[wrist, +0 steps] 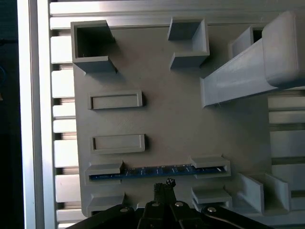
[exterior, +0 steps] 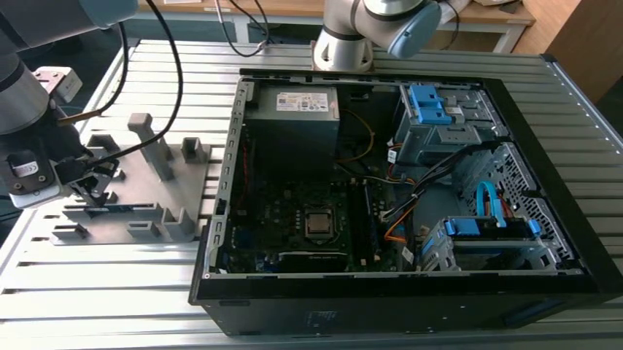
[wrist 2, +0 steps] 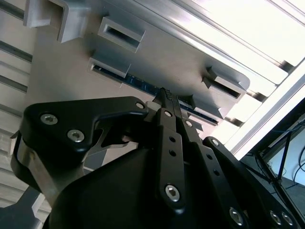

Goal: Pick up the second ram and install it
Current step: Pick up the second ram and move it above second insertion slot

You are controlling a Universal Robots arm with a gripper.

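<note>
The second ram [wrist: 157, 171] is a thin dark-blue stick standing on edge in the end holders of the grey fixture [wrist: 167, 119], seen edge-on in both wrist views [wrist 2: 138, 82]. My gripper [wrist: 165, 183] hangs right over the middle of the stick, its black fingers pressed together, the tips [wrist 2: 165, 93] level with the stick's edge. I cannot tell whether the tips touch it. In the exterior view my gripper [exterior: 95, 191] is low over the fixture [exterior: 146, 211] on that view's left.
The open computer case [exterior: 389, 182] lies on the exterior view's right, with the CPU socket [exterior: 319, 222], orange and blue cables and drive cages. A tall slanted post [wrist: 252, 67] and upright blocks rise from the fixture. Another arm's base [exterior: 351, 36] stands behind the case.
</note>
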